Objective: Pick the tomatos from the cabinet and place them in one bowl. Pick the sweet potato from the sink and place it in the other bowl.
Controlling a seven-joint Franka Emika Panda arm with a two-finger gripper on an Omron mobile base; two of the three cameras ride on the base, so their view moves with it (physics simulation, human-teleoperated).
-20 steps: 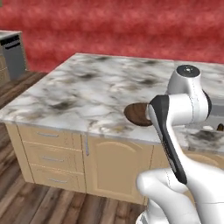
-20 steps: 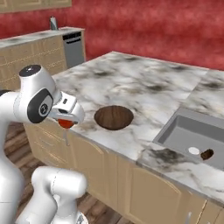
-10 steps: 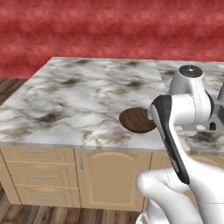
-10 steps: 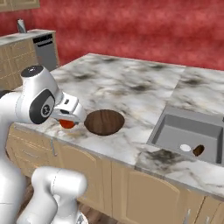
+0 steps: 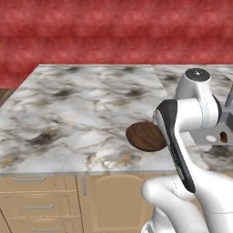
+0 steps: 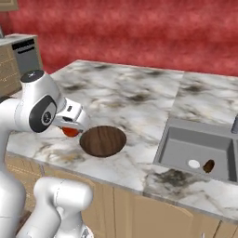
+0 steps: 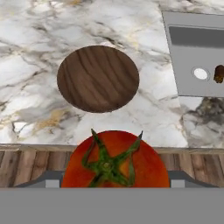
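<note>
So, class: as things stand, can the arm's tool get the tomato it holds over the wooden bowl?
Probably yes. The tool grips the tomato just beside the bowl, and nothing stands between them on the counter.

Your left base camera is sitting behind the arm, looking forward and down across the marble counter (image 5: 82,104) toward the red wall. Your right base camera is looking from the other side, taking in the same counter plus the sink (image 6: 200,148) off to the right. Both are sharing the dark wooden bowl (image 5: 144,136) near the front edge. Your hand camera is hanging close above that bowl, looking down, with the sink at its upper right.
</note>
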